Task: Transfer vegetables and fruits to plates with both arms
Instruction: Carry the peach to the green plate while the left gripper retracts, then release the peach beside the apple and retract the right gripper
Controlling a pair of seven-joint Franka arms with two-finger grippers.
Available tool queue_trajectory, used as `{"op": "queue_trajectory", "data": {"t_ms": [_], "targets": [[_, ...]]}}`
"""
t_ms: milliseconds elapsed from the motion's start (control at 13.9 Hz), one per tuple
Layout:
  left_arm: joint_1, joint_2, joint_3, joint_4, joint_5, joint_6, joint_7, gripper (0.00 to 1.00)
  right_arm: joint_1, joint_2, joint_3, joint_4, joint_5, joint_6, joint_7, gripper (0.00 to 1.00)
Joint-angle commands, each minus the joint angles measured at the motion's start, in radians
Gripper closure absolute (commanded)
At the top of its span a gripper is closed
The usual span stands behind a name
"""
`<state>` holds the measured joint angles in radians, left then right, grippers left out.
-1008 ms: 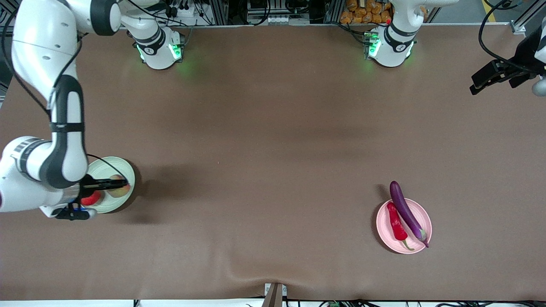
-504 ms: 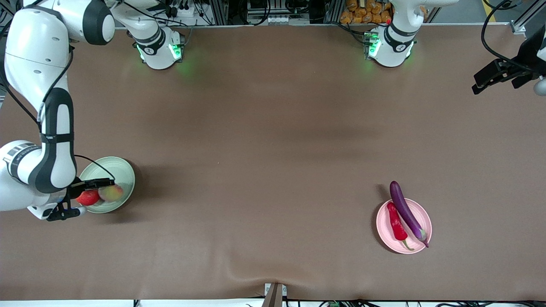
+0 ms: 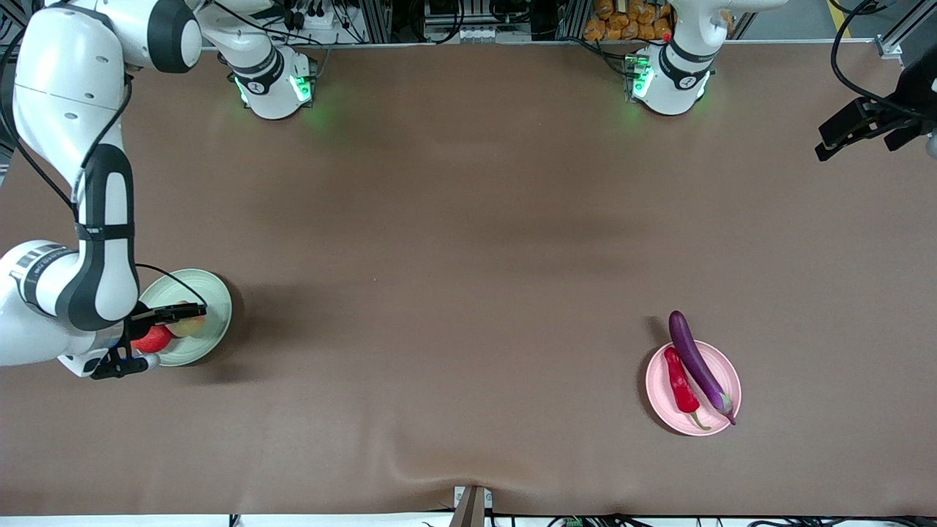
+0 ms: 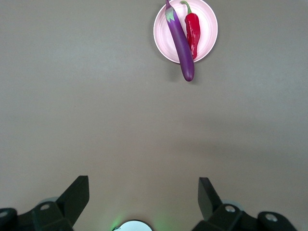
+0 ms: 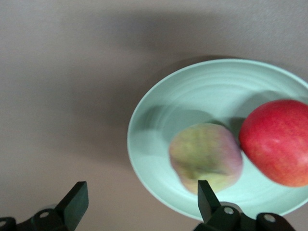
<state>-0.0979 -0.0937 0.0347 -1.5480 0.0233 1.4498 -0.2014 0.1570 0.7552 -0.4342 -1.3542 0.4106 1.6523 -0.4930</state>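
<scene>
The pale green plate (image 3: 213,301) lies near the right arm's end of the table and holds the round red fruit (image 3: 151,339) and the pale yellow-pink fruit (image 3: 188,325), side by side. My right gripper (image 3: 174,337) hangs open just above them and grips nothing. In the right wrist view its fingertips (image 5: 77,201) straddle the rim of the green plate (image 5: 159,103), close to the pale fruit (image 5: 206,156) and the red fruit (image 5: 276,142). The pink plate (image 3: 728,380) carries the purple eggplant (image 3: 699,366) and red chili (image 3: 681,384). My left gripper (image 3: 858,144) waits open, high at its own end of the table.
The eggplant's rounded end (image 4: 187,72) sticks out past the rim of the pink plate (image 4: 208,29), next to the chili (image 4: 192,31). Brown cloth covers the table (image 3: 468,256), with a ridge at its front edge. The arm bases stand along the table's top edge.
My right gripper has opened and let the pale fruit go onto the green plate, then drawn back a little. The left gripper has drifted slightly toward its table end.
</scene>
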Motion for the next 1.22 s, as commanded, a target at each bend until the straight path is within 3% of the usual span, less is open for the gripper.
{"op": "queue_trajectory", "data": {"t_ms": [0, 144, 216, 432, 648, 864, 1152], "targets": [[0.0, 0.014, 0.007, 0.028, -0.006, -0.017, 0.017, 0.0, 0.061, -0.115, -0.029, -0.055, -0.022, -0.043, 0.057, 0.0], [0.001, 0.014, 0.007, 0.026, -0.005, -0.017, 0.019, 0.0, 0.046, -0.248, -0.003, -0.142, -0.051, -0.045, 0.106, 0.0], [0.001, 0.014, 0.007, 0.026, -0.005, -0.017, 0.019, 0.0, 0.026, -0.32, 0.04, -0.181, -0.099, -0.045, 0.135, 0.0], [0.0, 0.016, 0.007, 0.026, -0.005, -0.017, 0.019, 0.0, -0.062, -0.521, 0.266, -0.252, -0.292, -0.061, 0.368, 0.0], [0.0, 0.016, 0.007, 0.025, -0.005, -0.017, 0.019, 0.0, -0.149, -0.672, 0.428, -0.247, -0.331, -0.13, 0.533, 0.0], [0.0, 0.016, 0.007, 0.026, -0.005, -0.028, 0.019, 0.0, -0.195, -0.78, 0.443, -0.241, -0.331, -0.203, 0.551, 0.0], [0.001, 0.014, 0.007, 0.025, -0.005, -0.032, 0.022, 0.0, -0.214, -0.789, 0.454, -0.203, -0.38, -0.247, 0.639, 0.0]]}}
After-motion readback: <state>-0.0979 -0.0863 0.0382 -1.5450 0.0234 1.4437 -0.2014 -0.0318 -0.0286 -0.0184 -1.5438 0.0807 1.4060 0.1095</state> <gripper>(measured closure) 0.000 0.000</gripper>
